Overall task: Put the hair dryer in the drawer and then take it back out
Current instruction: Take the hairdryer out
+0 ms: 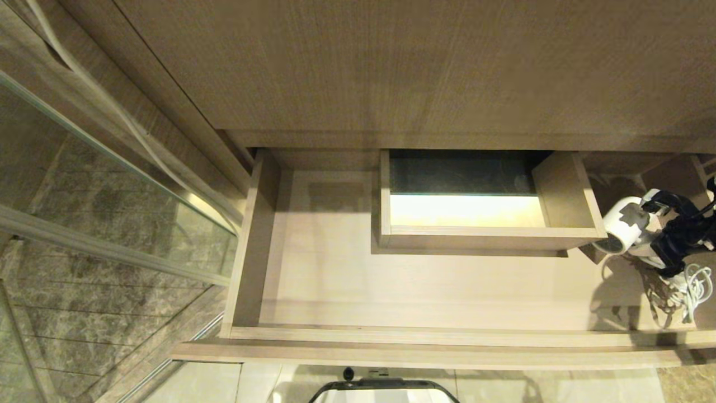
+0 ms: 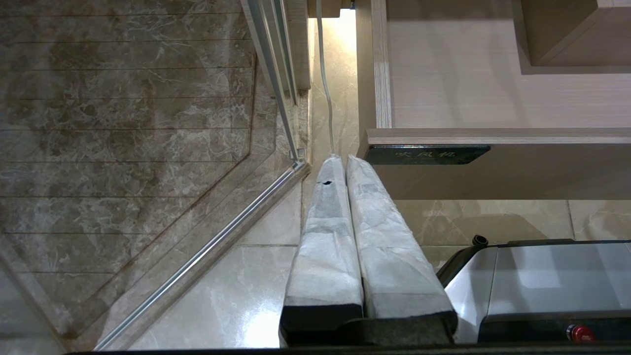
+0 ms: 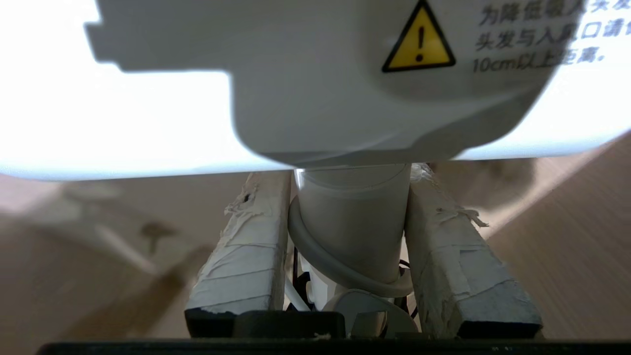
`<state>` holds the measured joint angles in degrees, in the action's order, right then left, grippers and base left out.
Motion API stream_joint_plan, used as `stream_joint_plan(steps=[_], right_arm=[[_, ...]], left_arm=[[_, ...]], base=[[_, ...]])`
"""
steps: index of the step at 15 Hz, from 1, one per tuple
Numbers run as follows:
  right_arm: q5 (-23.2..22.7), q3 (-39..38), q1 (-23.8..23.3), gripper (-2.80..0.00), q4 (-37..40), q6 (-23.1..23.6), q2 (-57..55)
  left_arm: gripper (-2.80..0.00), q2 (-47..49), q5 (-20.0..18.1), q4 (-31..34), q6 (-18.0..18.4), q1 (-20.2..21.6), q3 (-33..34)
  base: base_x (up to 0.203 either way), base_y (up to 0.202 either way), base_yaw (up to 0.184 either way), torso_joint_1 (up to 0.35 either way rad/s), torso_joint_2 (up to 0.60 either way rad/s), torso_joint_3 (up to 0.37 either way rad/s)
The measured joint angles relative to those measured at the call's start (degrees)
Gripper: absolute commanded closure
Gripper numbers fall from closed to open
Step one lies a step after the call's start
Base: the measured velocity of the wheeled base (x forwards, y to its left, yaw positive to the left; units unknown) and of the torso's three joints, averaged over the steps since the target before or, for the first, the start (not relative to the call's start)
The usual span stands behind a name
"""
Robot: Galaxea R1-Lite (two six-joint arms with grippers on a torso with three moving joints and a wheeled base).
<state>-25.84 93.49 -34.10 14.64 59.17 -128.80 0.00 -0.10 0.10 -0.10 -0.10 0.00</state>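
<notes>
The drawer point(image 1: 335, 268) stands pulled open and fills the middle of the head view, with its front edge running along the lower part of the frame. A boxed cutout point(image 1: 481, 224) sits at its middle back, upper centre of the frame. The hair dryer point(image 1: 623, 224) is inside the drawer at the far right edge of the head view, just right of the cutout, with its round grey grille turned toward the lower left. Its white cord point(image 1: 691, 288) hangs bundled below it, off the drawer floor, in the lower right.

The right gripper point(image 1: 668, 246) reaches in from the right edge of the frame and is on the dryer. In the right wrist view its two taped fingers point(image 3: 246, 256) stand on either side of the dryer's handle point(image 3: 352, 222) and press against it, so the jaws are clamped on the handle; the dryer's white body with a yellow warning triangle fills the top of that frame. The dryer is lifted off the drawer floor.

The left gripper point(image 2: 345, 162) is parked outside the drawer, its taped fingers together, pointing at the drawer's front corner near a small dark label point(image 2: 426, 154). Marble floor point(image 2: 123, 148) fills the left of that frame.
</notes>
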Motion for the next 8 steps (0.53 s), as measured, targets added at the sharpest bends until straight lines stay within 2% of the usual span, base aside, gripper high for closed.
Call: stream_joint_plan(steps=[8], right_arm=[[2.1, -1.1, -0.1, 0.0, 8.1, -1.4, 13.2]], left_arm=[[0.0, 0.0, 0.0, 0.0, 0.0, 0.0, 0.0]], base=[[0.0, 0.0, 0.0, 0.0, 0.0, 0.0]])
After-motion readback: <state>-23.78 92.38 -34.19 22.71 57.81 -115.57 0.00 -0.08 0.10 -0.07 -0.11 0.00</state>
